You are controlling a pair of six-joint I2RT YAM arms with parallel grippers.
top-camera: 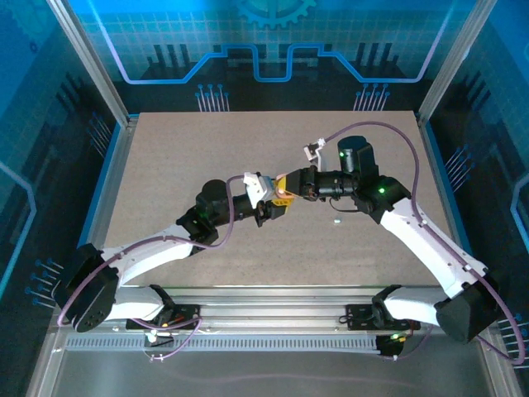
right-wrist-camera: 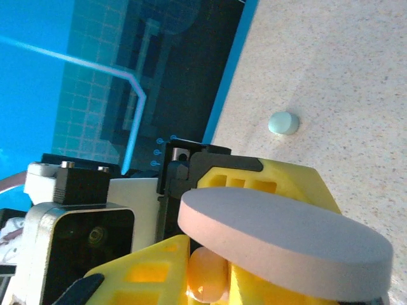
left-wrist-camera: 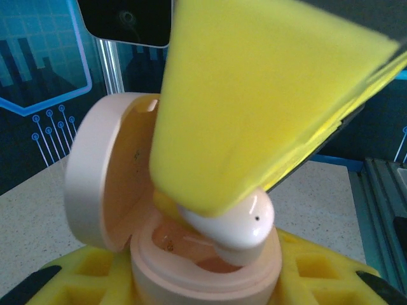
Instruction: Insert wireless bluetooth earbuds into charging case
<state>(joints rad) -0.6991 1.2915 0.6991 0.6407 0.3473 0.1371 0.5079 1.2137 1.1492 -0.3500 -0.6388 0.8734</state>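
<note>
Robot lab cell: aluminium frame [top-camera: 87, 58], blue circuit-print walls [top-camera: 273, 41].

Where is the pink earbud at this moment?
In the left wrist view, the pink earbud sits low and central, beneath a yellow finger of the right gripper, at the mouth of the open pink case.

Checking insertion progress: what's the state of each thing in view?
charging case: lid open, clamped in left gripper
pink earbud: pinched by right gripper, partly inside the case
pale earbud: loose on table
left gripper: shut on charging case
right gripper: shut on pink earbud
</note>
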